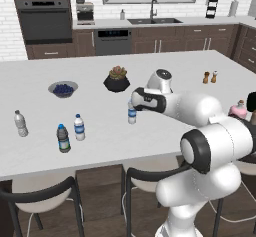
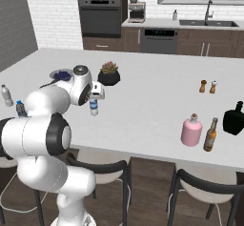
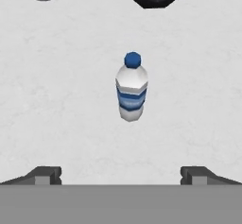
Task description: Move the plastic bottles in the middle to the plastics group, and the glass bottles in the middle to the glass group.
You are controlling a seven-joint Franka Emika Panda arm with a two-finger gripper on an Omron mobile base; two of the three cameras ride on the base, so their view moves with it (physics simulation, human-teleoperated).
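Observation:
A small plastic bottle (image 1: 131, 114) (image 2: 94, 107) (image 3: 132, 88) with a blue label and blue cap stands mid-counter. My gripper (image 1: 134, 104) (image 2: 96, 95) (image 3: 121, 176) hovers just above it, open, nothing between its fingertips (image 3: 47, 175). At the left stands the plastics group: a plain greyish bottle (image 1: 20, 123) (image 2: 6, 95) and a clear blue-labelled one (image 1: 79, 127). A dark-tinted plastic bottle (image 1: 63, 138) (image 2: 20, 108) stands between them. The squat pink glass bottle (image 2: 191, 130) (image 1: 237, 110) stands at the right, beside the glass group's brownish bottle (image 2: 210, 135) and black bottle (image 2: 234, 118).
A black plant pot (image 1: 116, 81) (image 2: 109, 75) and a bowl of blueberries (image 1: 63, 88) sit behind the middle bottle. Salt and pepper shakers (image 2: 208, 86) stand far right. Stools (image 1: 42, 196) line the white counter's (image 2: 143, 106) front edge.

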